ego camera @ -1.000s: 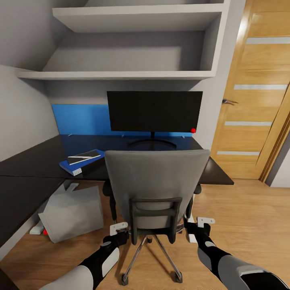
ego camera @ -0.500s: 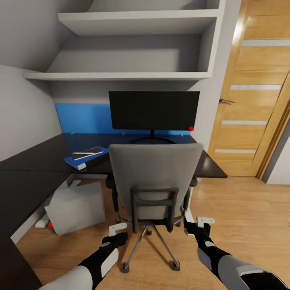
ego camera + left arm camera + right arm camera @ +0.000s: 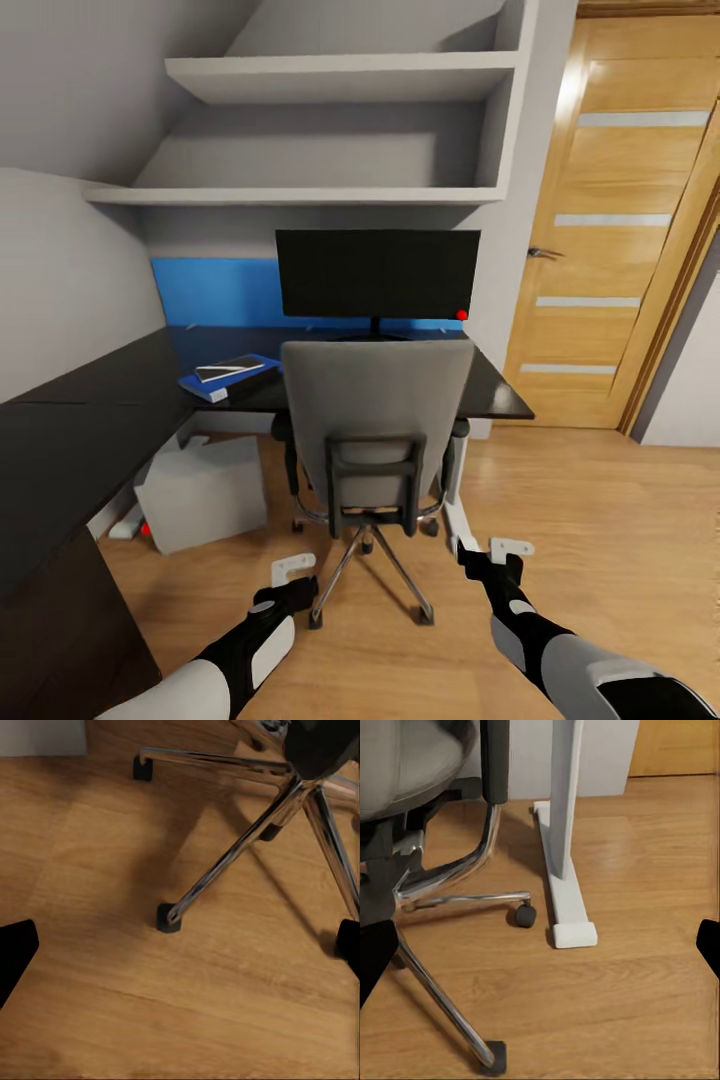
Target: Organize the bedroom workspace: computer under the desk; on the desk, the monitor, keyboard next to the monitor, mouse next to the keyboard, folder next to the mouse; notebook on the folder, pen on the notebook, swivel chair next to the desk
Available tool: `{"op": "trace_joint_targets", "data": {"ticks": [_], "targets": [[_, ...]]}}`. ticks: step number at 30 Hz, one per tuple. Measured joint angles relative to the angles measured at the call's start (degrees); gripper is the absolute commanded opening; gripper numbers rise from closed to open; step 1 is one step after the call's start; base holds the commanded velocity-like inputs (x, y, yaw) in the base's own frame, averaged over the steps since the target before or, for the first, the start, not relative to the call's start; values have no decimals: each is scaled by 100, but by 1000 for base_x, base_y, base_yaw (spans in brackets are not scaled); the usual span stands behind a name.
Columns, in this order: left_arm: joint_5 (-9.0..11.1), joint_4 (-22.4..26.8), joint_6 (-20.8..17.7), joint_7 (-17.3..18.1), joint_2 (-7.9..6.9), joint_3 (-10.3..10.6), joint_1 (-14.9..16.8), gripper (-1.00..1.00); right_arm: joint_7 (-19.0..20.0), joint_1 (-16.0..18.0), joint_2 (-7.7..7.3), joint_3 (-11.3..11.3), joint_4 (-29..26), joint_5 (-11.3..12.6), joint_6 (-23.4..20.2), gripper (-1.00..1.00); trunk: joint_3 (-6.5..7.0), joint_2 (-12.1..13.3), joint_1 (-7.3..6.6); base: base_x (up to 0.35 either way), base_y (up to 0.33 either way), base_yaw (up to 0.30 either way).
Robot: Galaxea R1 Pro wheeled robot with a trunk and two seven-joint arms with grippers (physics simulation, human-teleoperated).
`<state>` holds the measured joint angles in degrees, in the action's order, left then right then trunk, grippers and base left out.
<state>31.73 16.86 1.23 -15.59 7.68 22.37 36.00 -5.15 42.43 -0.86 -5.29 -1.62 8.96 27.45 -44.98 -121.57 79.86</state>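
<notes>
1. The swivel chair (image 3: 375, 420) stands on the wood floor (image 3: 580, 520) at the desk's (image 3: 90, 420) front edge, its back facing the camera.
2. The monitor (image 3: 377, 273) stands at the desk's rear edge.
3. The folder (image 3: 225, 380) lies left of the chair, with the notebook (image 3: 230, 368) and pen (image 3: 228, 366) on top.
4. The computer (image 3: 205, 490) sits under the desk.
5. The left gripper (image 3: 292, 568) and right gripper (image 3: 510, 548) hang low with fingers apart, holding nothing.

Both arms low and forward, left gripper (image 3: 292, 578) and right gripper (image 3: 492, 556) agape.

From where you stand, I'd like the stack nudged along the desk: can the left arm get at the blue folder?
Probably not: the left gripper hangs low by the swivel chair base, while the folder lies far ahead on the desk.
</notes>
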Motion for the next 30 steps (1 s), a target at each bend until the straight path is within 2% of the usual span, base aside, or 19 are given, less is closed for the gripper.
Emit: {"op": "trace_joint_targets", "data": {"ticks": [7, 10, 12, 14, 15, 19, 21, 23, 25, 27, 30], "targets": [[28, -58, -29, -22, -5, -7, 0, 100, 0, -7, -13, 5, 0, 2, -1, 100, 126, 281, -157, -30, -3, 0], [30, -224, -32, -17, -8, -7, 0, 100, 0, -49, -17, 8, 38, 9, 1, 100, 180, 401, -223, -6, -1, 0], [29, -764, -6, 5, -4, -10, -1, 100, -1, -216, -21, 16, 150, 17, 3, 100, 215, 481, -267, -2, 0, 0], [34, -1080, 10, 9, -3, -12, 0, 100, -2, -359, -21, 20, 184, 28, 6, 100, 251, 561, -311, -1, 0, 0], [47, -1308, 21, 11, -5, -21, -5, 100, -3, -628, -22, 23, 204, 39, 6, 100, 268, 602, -333, 0, 0, 0], [62, -1513, 8, 13, -12, -24, -29, 100, -5, -1035, -21, 18, 213, 38, -2, 100, 341, 762, -421, 0, 0, 0], [66, -1548, -6, 12, -13, -27, -131, 100, -14, -1123, -24, 19, 226, 36, -14, 100, 377, 842, -465, 0, 0, 0], [69, -1564, -8, 7, -46, -35, -425, 100, -24, -1246, -44, 21, 246, 35, 43, 100, 412, 922, -509, 0, 0, 0], [69, -1567, 6, 7, -132, -39, -688, 100, -26, -1331, -36, 16, 255, 32, 51, 100, 448, 1002, -553, 0, 0, 0], [66, -1567, 22, 10, -289, -44, -959, 100, -22, -1520, -23, 13, 265, 34, 45, 100, 484, 1083, -597, 0, 0, 0], [58, -1569, 29, 12, -386, -32, -1107, 100, -22, -1816, -31, 14, 271, 32, 38, 100, 538, 1203, -663, 0, 0, 0]]}}
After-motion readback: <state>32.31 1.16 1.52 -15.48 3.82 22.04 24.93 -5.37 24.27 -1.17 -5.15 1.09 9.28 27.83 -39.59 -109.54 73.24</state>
